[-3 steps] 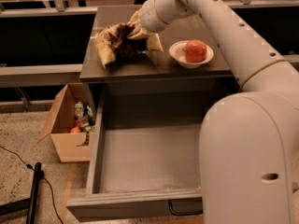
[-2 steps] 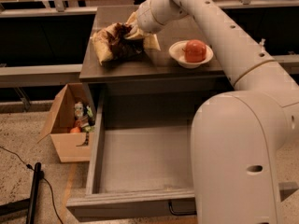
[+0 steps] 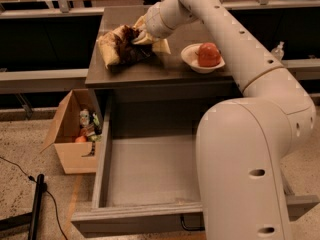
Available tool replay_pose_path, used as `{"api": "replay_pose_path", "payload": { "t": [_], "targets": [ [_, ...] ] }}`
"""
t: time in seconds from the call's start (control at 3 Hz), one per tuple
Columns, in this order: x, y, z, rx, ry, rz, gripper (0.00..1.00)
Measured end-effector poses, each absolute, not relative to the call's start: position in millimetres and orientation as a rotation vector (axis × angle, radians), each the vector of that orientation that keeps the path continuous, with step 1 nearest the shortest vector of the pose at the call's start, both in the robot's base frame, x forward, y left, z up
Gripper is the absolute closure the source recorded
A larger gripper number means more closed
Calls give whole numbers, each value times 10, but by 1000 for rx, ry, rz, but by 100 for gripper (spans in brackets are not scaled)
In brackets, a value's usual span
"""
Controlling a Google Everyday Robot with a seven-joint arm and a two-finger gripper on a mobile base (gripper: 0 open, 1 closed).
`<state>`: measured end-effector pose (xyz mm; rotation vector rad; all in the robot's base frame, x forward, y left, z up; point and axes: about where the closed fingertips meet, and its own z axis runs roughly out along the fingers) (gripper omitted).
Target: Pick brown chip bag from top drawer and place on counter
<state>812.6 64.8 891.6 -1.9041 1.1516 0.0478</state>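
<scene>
Your gripper [image 3: 141, 34] sits at the back left of the counter [image 3: 165, 66], its pale tip right against the right edge of the brown chip bag [image 3: 120, 48]. From this view you cannot tell whether it is clamped on the bag or only touching it. The bag lies on the counter, crumpled and wrinkly, its dark brown foil folding into a tan end on the left.

Behind the gripper, your smooth cream arm [image 3: 235, 39] runs in rounded tubular segments down the right side and fills the lower right of the view. The counter is a glossy dark grey-brown rectangle. To the right of the bag, apart from it, stands a shallow white bowl [image 3: 191, 60] holding a round red fruit [image 3: 209, 54].

Below the counter, the top drawer [image 3: 150, 169] is pulled out: wide and shallow, with flat matte grey floor and walls, and a small black handle [image 3: 189, 227] on its front panel. Left of the drawer an open cardboard box [image 3: 67, 151] with a few small items inside stands on the speckled beige floor [image 3: 20, 144].
</scene>
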Motion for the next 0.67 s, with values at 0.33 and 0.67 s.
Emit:
{"api": "replay_pose_path", "payload": {
  "t": [0.33,0.67],
  "targets": [
    [8178,649,8954,-1866,1179,18,43],
    [8233,444,9135,-1766,1270,-58,20]
  ]
}}
